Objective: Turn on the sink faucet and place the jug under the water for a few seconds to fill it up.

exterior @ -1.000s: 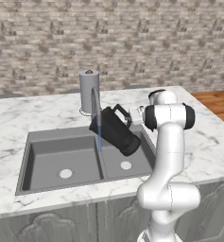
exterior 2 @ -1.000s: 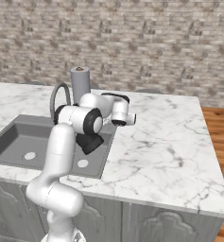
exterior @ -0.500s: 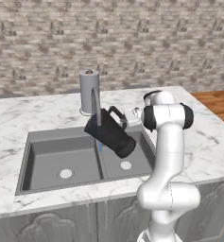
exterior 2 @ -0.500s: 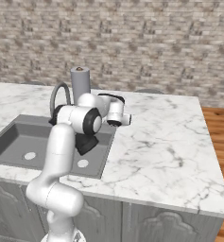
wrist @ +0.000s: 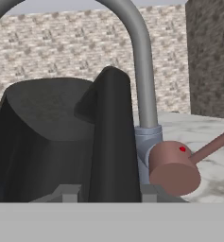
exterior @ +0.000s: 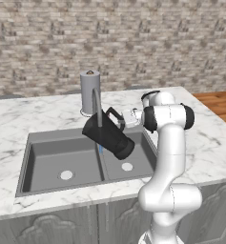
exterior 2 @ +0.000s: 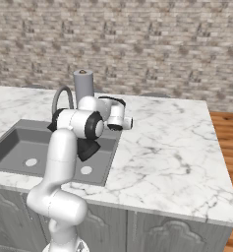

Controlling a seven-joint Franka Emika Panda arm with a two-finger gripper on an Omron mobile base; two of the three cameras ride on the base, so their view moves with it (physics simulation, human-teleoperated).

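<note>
My two-finger gripper (exterior: 125,118) is clamped on the loop handle of the tall black tapered jug (exterior: 107,137), which hangs tilted over the grey double-basin sink (exterior: 47,162) by its centre divider, against the thin grey gooseneck faucet (exterior: 96,106). A thin blue water stream (exterior: 100,150) shows below the jug.

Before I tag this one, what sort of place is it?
A rendered kitchen, most likely: a grey double-basin sink set in a marble counter, a gooseneck faucet above it, a paper-towel roll behind, and a brick wall as backdrop.
</note>
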